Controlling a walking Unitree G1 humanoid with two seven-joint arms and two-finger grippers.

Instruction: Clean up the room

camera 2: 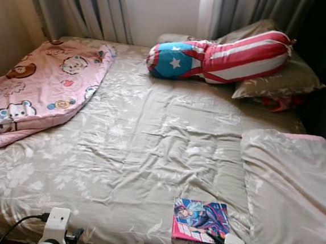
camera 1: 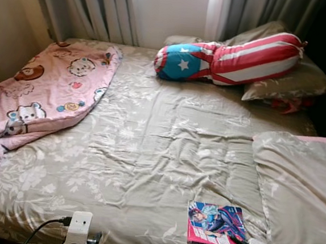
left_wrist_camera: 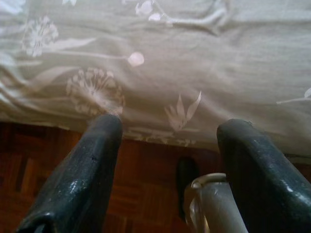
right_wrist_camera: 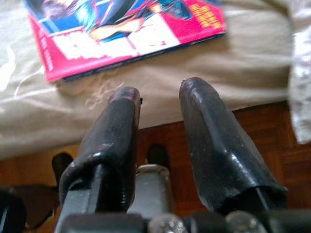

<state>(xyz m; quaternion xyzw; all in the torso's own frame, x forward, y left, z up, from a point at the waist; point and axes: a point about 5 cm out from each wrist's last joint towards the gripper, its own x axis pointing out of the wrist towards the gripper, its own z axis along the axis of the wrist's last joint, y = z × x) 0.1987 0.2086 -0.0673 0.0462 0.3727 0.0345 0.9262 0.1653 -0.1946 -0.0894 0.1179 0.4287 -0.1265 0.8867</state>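
Comic book [camera 1: 215,225]: pink-bordered, with a colourful cover; we log it flat on the near edge of the bed, toward the right, just left of a folded grey duvet [camera 1: 299,191].

Right gripper [right_wrist_camera: 160,97]: we find its two black fingers [right_wrist_camera: 214,141] parted by a narrow gap and holding nothing, tips poised at the mattress edge just near of the comic book, not touching it. Brown wooden floor [right_wrist_camera: 286,160] shows beneath.

Left gripper [left_wrist_camera: 170,131]: we record its fingers [left_wrist_camera: 82,174] spread wide and empty, at the near left edge of the bed, above the same parquet.

Bed sheet [camera 1: 150,138]: beige-grey with a pale floral print, rumpled across the middle.

Pink blanket [camera 1: 45,100]: cartoon animal print, heaped over the far left corner and trailing down the left side.

Bolster cushion [camera 1: 225,59]: blue star end, red and white stripes, lying at the far right on grey pillows [camera 1: 292,82].

Curtains [camera 1: 98,8]: grey, hanging behind the head of the bed.
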